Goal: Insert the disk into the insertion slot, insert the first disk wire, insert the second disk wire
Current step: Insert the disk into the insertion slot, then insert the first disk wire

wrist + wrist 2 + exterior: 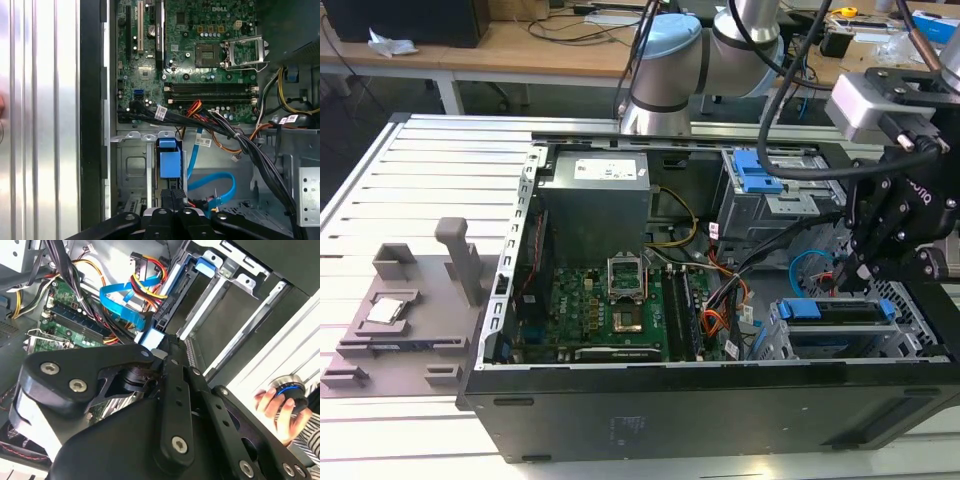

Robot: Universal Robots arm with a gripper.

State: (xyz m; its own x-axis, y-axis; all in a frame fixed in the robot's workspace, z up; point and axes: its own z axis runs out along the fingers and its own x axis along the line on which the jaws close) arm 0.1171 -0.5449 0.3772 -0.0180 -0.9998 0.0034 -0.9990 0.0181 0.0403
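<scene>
Jaws drawn together; can't tell if anything is pinched between them. Disk [169,161] sits in the insertion slot [131,172], straight ahead of the jaws, its blue carrier end almost at their tips. Blue cable [220,181] loops just beside them.

Black cable bundle [260,162] close beside insertion slot [131,172]

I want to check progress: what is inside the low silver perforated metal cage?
The disk's bright blue plastic carrier sits inside the cage. The black gripper covers one end of it, so any wire plugged there cannot be seen.
</scene>
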